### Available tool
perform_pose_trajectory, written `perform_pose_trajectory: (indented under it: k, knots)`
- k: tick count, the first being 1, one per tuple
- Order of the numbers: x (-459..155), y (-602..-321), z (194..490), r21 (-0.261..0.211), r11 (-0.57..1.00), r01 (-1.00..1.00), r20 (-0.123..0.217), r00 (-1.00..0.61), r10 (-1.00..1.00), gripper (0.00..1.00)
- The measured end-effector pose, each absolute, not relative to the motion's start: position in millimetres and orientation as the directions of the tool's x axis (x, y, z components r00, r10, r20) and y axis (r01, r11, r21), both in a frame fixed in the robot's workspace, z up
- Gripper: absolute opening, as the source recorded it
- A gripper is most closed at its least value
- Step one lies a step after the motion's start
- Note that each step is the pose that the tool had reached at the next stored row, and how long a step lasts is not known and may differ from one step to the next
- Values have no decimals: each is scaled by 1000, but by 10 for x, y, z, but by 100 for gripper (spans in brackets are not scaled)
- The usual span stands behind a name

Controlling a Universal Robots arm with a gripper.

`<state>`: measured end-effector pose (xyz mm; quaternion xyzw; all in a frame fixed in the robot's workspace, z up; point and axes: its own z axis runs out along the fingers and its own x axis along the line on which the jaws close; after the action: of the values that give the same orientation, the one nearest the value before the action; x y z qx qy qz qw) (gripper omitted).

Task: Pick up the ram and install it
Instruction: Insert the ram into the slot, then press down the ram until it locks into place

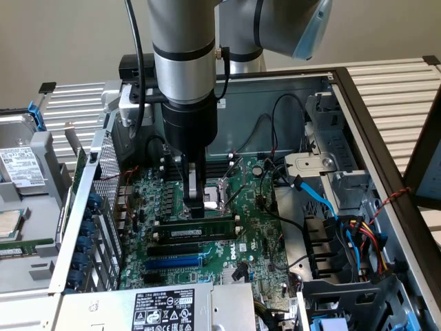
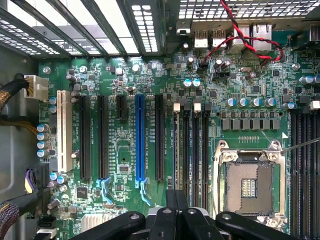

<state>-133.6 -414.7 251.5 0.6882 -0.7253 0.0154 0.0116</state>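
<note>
Just above the top edge of the ram (image 1: 195,228), the jaws are pressed together at mid-frame in the exterior view, gripper (image 1: 196,207) dark and slim. The flat green stick stands on edge among long black slots (image 1: 180,249) on the glossy motherboard (image 1: 251,241). Its upper edge shows just below the fingers.

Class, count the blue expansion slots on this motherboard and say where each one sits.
1. The blue expansion slot lies among black slots, between the white slot and the CPU socket. The arm could hide others.
</note>
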Motion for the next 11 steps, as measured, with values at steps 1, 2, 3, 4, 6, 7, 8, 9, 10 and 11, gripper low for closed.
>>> perform_pose_trajectory:
  k: [1,2,3,4,6,7,8,9,10,11]
  knots:
    - [-1335,-4147,2515,-6,52,-999,38,-53,-998,11]
    - [-1336,-4147,2515,-6,52,-999,38,-53,-998,11]
    - [-1336,-4147,2515,-6,52,-999,38,-53,-998,11]
    - [-1335,-4147,2515,-6,52,-999,38,-53,-998,11]
    - [-1336,-4147,2514,-6,52,-999,38,-53,-998,11]
    - [-1335,-4147,2510,-6,52,-999,38,-53,-998,11]
    - [-1335,-4147,2504,-6,52,-999,38,-53,-998,11]
    - [-1335,-4147,2497,-6,52,-999,38,-53,-998,11]
    - [-1336,-4147,2490,-6,52,-999,38,-53,-998,11]
    - [-1335,-4147,2481,-6,52,-999,38,-53,-998,11]
